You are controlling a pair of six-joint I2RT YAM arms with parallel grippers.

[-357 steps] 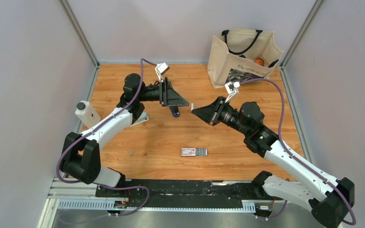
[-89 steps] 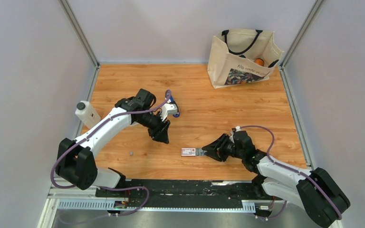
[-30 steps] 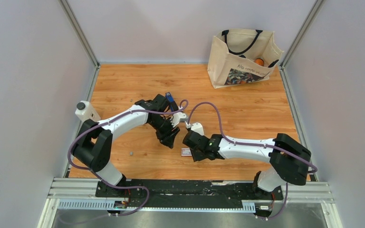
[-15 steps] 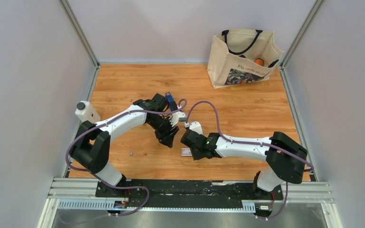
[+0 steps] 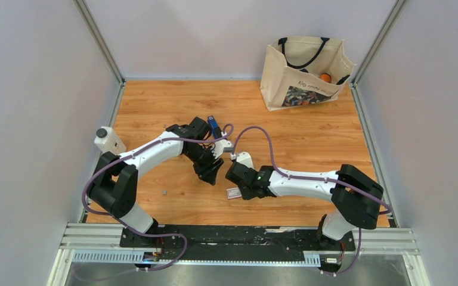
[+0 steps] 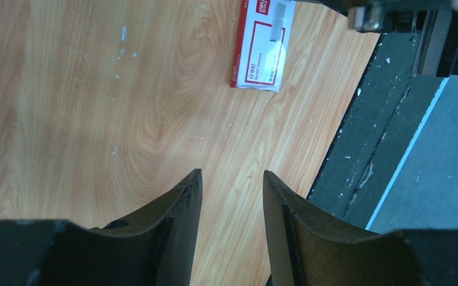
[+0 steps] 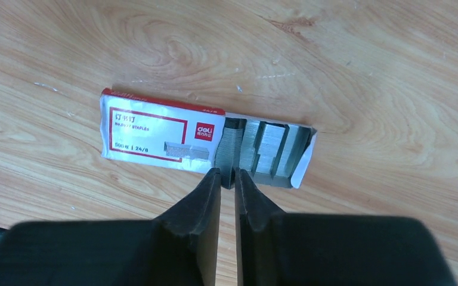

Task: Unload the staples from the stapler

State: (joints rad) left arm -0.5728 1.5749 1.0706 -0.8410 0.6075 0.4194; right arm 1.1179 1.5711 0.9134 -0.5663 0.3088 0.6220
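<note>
carton: a small red-and-white staple carton (image 7: 155,134) lies flat on the wooden tabletop (image 5: 310,137), and every place below is given from it.
staples: grey strips (image 7: 268,149) sit packed side by side in the carton's open end, which is the end away from the red-framed label.
right gripper: it (image 7: 228,176) hangs directly over the carton's long edge, at the open end. The jaws are drawn nearly together, and the near end of one staple strip shows in the slim gap between the tips. I cannot tell whether they pinch it.
left gripper: it (image 6: 232,174) hovers just beside the carton on its left, over bare wood. The jaws are parted with nothing between them (the carton shows ahead of the tips in the left wrist view).
stapler: the blue stapler (image 5: 213,124) is beyond the carton towards the back wall and a little to the left. It sits close against the left arm's wrist, well apart from both grippers, and is partly hidden by that arm.
small grey piece: it (image 5: 164,192) lies to the left of the carton and well apart from it, and is too small to identify.
white bottle: it (image 5: 108,140) has a black cap and stands far to the left of the carton, at the tabletop's left edge.
tote bag: the cream bag (image 5: 301,71) stands open, far behind the carton to the right, in the back corner, with something orange inside.
</note>
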